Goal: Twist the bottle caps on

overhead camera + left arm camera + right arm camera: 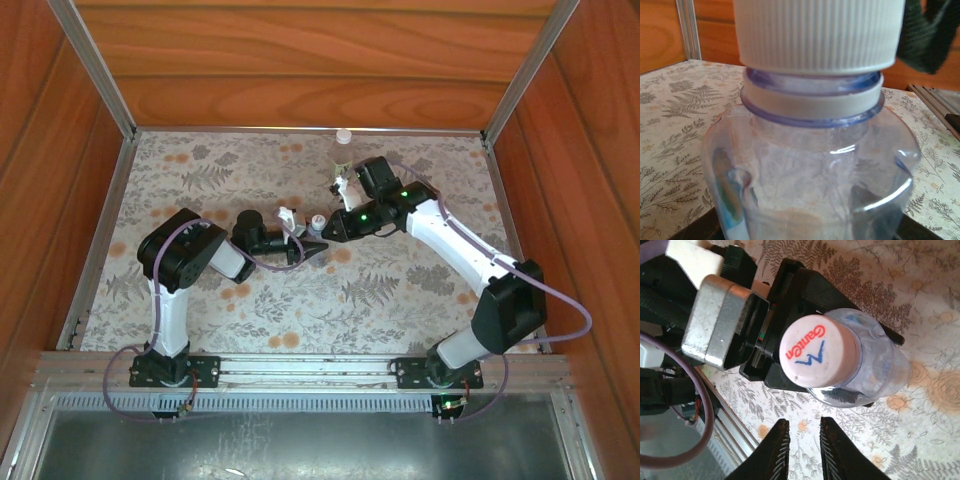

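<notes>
Ribbed matt plastic cap [817, 35] on glossy clear plastic bottle [810, 170].

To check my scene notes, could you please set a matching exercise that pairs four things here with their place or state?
Things:
1. white cap
2. bluish bottle
3. right hand
4. second bottle

Places or states:
A. gripped by the left hand
B. standing at the far edge of the table
C. sitting on the bluish bottle's neck
D. empty, fingers slightly apart

Pairs: 1-C, 2-A, 3-D, 4-B
</notes>
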You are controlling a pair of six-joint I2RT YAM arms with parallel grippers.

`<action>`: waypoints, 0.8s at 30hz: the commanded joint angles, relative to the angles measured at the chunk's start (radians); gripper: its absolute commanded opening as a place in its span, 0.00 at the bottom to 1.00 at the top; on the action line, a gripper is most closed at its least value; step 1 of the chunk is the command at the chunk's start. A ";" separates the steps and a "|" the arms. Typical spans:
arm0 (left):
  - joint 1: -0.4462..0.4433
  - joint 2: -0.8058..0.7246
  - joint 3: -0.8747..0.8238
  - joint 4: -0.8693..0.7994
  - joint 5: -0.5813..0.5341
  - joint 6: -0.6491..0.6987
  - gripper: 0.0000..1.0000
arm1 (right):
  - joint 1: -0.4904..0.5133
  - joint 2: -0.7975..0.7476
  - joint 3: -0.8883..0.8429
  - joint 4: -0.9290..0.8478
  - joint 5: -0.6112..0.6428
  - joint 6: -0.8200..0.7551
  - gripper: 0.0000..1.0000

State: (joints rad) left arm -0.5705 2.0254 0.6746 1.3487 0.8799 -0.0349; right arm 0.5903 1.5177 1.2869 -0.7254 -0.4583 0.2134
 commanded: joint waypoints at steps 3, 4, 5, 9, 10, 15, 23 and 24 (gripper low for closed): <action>-0.009 -0.010 0.006 -0.003 0.003 0.010 0.50 | 0.003 -0.097 0.010 -0.006 0.061 -0.141 0.55; -0.015 -0.021 0.001 -0.018 0.000 0.028 0.50 | 0.004 -0.120 0.002 -0.002 0.069 -0.191 0.63; -0.021 -0.031 -0.001 -0.039 -0.004 0.047 0.50 | 0.005 -0.141 -0.006 0.002 0.075 -0.231 0.69; -0.061 -0.121 0.001 -0.237 -0.035 0.202 0.49 | 0.019 -0.236 -0.046 -0.053 0.029 -0.605 0.85; -0.070 -0.150 0.002 -0.296 -0.046 0.245 0.49 | 0.030 -0.258 -0.057 -0.060 0.060 -0.686 0.85; -0.088 -0.284 -0.009 -0.459 -0.062 0.370 0.49 | 0.067 -0.297 -0.023 -0.191 0.123 -1.010 0.88; -0.119 -0.432 -0.010 -0.721 -0.064 0.540 0.50 | 0.115 -0.195 0.121 -0.342 0.217 -1.167 0.76; -0.121 -0.441 -0.010 -0.743 -0.072 0.553 0.50 | 0.116 -0.182 0.135 -0.340 0.219 -1.174 0.70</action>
State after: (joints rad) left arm -0.6777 1.6096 0.6716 0.7483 0.8146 0.4210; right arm 0.7006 1.3075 1.3808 -1.0008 -0.2756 -0.8543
